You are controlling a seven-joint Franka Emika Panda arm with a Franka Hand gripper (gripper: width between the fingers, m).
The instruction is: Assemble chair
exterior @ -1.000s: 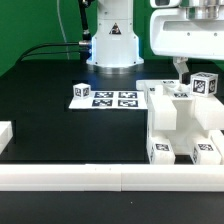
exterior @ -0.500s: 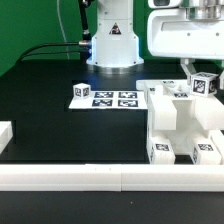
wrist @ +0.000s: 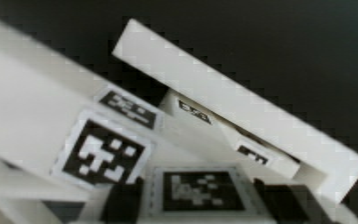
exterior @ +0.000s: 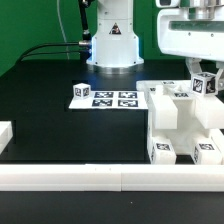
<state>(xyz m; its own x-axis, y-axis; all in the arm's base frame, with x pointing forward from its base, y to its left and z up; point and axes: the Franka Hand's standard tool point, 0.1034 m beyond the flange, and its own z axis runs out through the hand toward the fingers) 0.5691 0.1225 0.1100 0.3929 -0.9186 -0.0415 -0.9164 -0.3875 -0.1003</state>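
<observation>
Rail (exterior: 100,178) comes nearest: one long white border piece runs across the bottom of the exterior view. One short white block (exterior: 5,132) sits at the left edge just above it.

Behind the rail, at lower right, stands the chair (exterior: 182,122), a single boxy white body on the black table (exterior: 60,135). Its near face shows two square tags (exterior: 160,152), one low on each side. More tags sit along its top, too small to count.

At the chair's top, by the right edge of the frame, the gripper (exterior: 202,74) reaches down from the upper right corner. Its jaws are drawn in narrow around one tagged cube (exterior: 207,85). Whether that cube rests on the chair or hangs just over it cannot be told. In the wrist view a tagged face sits pinched between two dark fingers (wrist: 123,208), with white slabs and at least three other tags around it.

Farther back, mid-frame to the left of the chair, lies one marker board (exterior: 105,98) with four tags. One small cube (exterior: 80,90) stands at its left end.

Farthest, at top centre, one robot base (exterior: 112,40) stands before the green backdrop (exterior: 30,25).
</observation>
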